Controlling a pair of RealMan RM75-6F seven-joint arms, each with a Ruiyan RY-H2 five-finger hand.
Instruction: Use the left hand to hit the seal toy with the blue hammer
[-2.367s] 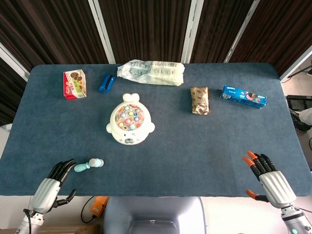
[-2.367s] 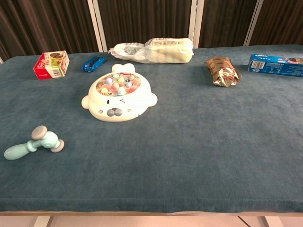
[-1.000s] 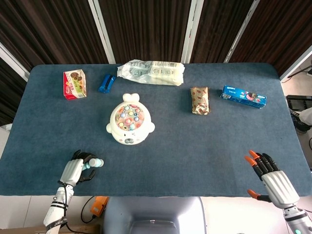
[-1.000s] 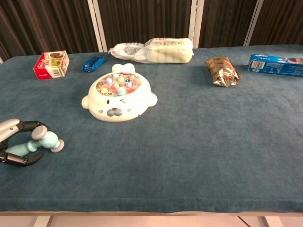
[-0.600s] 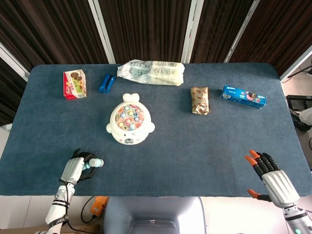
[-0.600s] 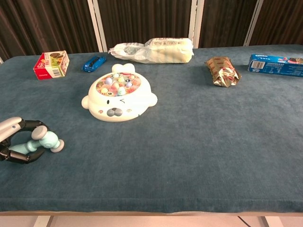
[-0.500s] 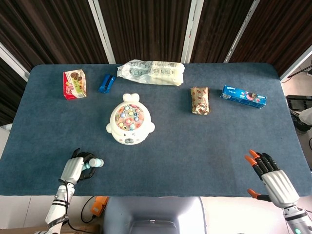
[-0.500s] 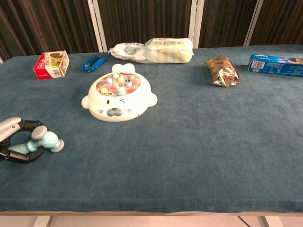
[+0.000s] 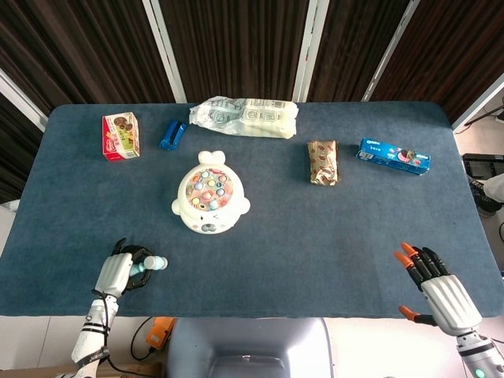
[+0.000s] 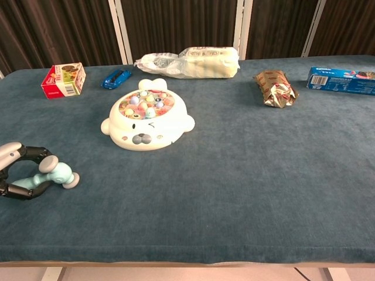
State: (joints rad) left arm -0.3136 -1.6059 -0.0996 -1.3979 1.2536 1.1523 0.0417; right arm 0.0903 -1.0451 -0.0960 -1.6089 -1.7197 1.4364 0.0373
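The white seal toy with coloured pegs sits left of the table's middle, also in the chest view. The pale blue hammer lies on the cloth near the front left corner, its head pointing toward the middle. My left hand has its fingers curled over the handle and its thumb under it, gripping it low on the table. My right hand hovers at the front right edge with fingers spread and nothing in it; only the head view shows it.
Along the back stand a red snack box, a blue toy car and a clear bag of buns. To the right lie a brown wrapped snack and a blue biscuit box. The blue cloth table spreads between.
My left hand reached the hammer from the front edge and closed its fingers round the handle. In the last half second it shifted slightly round the hammer, which stayed in place. The right hand barely moved.
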